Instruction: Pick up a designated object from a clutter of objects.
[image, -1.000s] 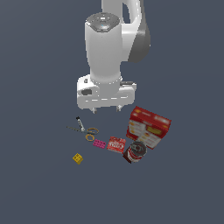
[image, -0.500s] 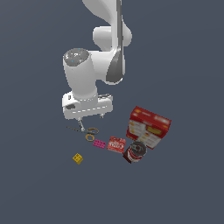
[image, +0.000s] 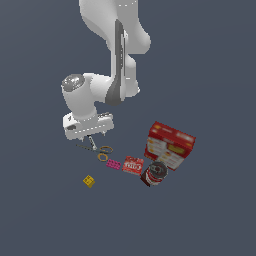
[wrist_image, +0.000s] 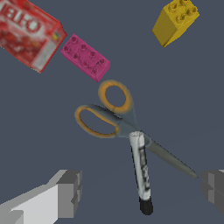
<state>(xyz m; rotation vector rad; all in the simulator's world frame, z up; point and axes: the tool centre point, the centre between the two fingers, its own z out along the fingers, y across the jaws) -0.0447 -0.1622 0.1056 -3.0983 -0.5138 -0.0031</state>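
The marker (wrist_image: 141, 166) is a short whitish-grey stick with a black end. It lies flat with its pale tip against the dark scissors (wrist_image: 117, 117) with orange-yellow loop handles. In the wrist view my gripper (wrist_image: 140, 189) is open, with one finger (wrist_image: 68, 193) on each side of the marker and still above it. In the exterior view my gripper (image: 95, 135) hangs just over the marker (image: 93, 145) and scissors (image: 102, 150), at the clutter's left end in that view.
A pink brick (image: 113, 164), a small red packet (image: 133, 164), a dark can (image: 154, 173) and a large red box (image: 169, 146) lie to the exterior view's right. A yellow brick (image: 89, 181) lies nearer the camera. The wrist view shows the pink brick (wrist_image: 85, 57), yellow brick (wrist_image: 176, 21) and packet (wrist_image: 28, 33).
The arm has swung towards the exterior view's left and come down, so the gripper now hangs low over the marker and scissors. The objects have not moved.
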